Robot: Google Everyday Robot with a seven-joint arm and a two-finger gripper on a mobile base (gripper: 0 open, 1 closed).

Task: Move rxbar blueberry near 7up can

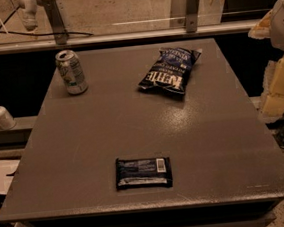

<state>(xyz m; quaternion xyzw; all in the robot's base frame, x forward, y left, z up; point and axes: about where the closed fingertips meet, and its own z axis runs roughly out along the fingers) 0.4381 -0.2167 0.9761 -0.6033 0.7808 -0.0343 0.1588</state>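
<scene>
rxbar blueberry [143,172] lies flat in the lower centre of the frame, long side parallel to the table's [220,143] front edge and just back from it, barcode patch toward its right end. Nothing is touching it. 7up can [71,72] is upright at the upper left of the tabletop, near the left edge, silver top visible. Bar and can are well apart, on a diagonal across the table. Dark-blue chip bag [170,71] lies upper centre-right, tilted, well apart from the can and from the bar. White pump bottle [0,114] stands on a ledge off the table at the left edge of the frame. Gripper [282,84] is at the right edge of the frame, beyond the table's right side, showing only as pale blocky shapes partly cut off. It's clear of every item. Open or closed: cannot tell.
</scene>
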